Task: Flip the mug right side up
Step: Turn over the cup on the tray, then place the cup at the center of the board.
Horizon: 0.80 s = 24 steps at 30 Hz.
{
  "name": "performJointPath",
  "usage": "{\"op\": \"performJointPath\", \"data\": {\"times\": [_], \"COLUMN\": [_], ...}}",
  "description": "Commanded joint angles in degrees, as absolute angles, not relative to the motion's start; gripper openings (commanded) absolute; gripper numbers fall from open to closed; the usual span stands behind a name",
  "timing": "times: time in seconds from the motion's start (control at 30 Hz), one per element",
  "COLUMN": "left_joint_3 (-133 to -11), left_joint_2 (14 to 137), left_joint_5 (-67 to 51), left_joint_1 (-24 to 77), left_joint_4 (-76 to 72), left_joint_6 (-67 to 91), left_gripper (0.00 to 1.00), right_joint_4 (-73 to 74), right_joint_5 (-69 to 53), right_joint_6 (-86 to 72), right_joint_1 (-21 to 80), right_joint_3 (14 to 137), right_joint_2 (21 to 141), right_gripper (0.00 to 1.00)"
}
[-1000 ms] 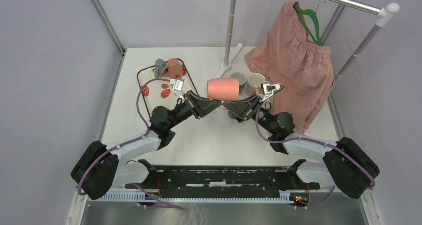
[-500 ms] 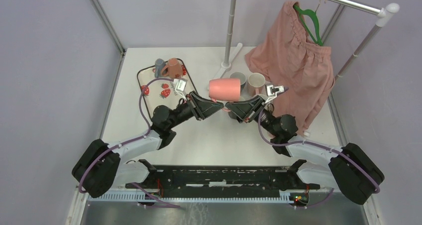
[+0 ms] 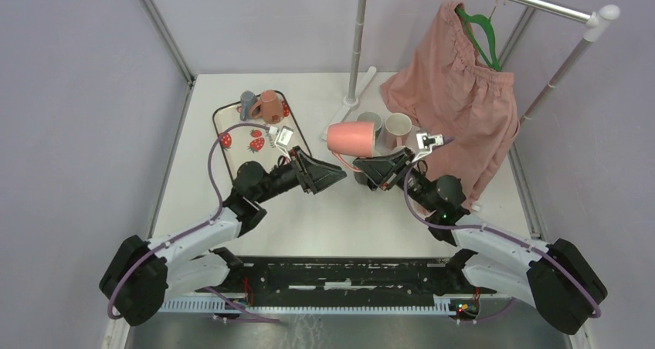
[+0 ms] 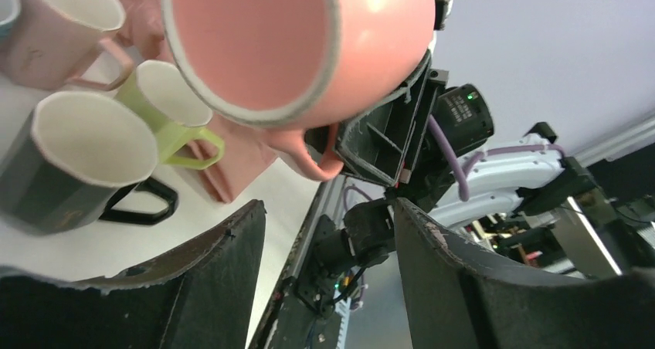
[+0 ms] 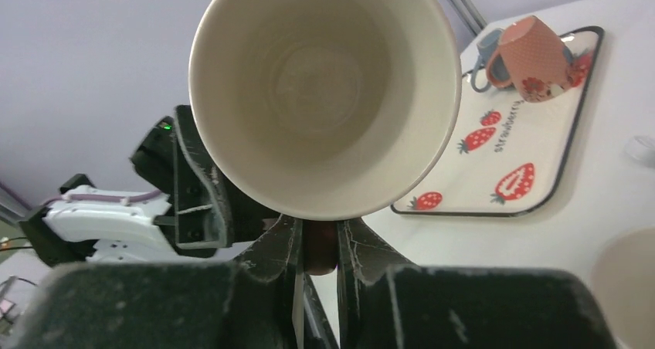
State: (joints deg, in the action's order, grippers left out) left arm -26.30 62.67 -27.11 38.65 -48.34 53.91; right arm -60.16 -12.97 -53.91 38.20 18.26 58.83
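Note:
The pink mug (image 3: pixel 351 139) hangs on its side above the middle of the table. My right gripper (image 3: pixel 364 164) is shut on its handle from below. In the right wrist view the mug's cream inside (image 5: pixel 324 94) faces the camera, and the fingers (image 5: pixel 279 249) pinch the dark pink handle (image 5: pixel 319 250). In the left wrist view the mug's flat base (image 4: pixel 247 40) faces me and its handle (image 4: pixel 309 152) points down. My left gripper (image 3: pixel 337 176) stands open just left of and below the mug, with nothing between its fingers (image 4: pixel 224 272).
A dark mug (image 4: pixel 77 164), a green mug (image 4: pixel 166 102) and a pale pink mug (image 4: pixel 54 25) stand upright under and behind the held mug. A strawberry tray (image 3: pixel 232 137) with two mugs (image 3: pixel 263 106) lies at back left. A rack pole (image 3: pixel 355 55) and a pink garment (image 3: pixel 456 94) stand at back right.
My left gripper has opened and let go of the pink mug. The right gripper has closed on the handle and now carries the mug, slightly further right.

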Motion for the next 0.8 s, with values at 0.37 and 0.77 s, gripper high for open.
{"op": "performJointPath", "data": {"times": [0.37, 0.77], "left_joint_3": [-28.4, -43.2], "left_joint_2": [31.9, 31.2], "left_joint_5": [9.6, 24.9], "left_joint_1": [38.9, 38.9], "left_joint_4": [8.8, 31.9], "left_joint_6": [39.1, 30.2], "left_gripper": [0.80, 0.81], "right_joint_4": [-36.9, -15.8], "right_joint_5": [-6.2, 10.3], "right_joint_6": [-35.5, -25.5], "right_joint_1": [39.1, 47.5], "right_joint_3": [33.5, 48.1], "right_joint_2": [59.6, 71.0], "right_gripper": [0.00, 0.00]}}
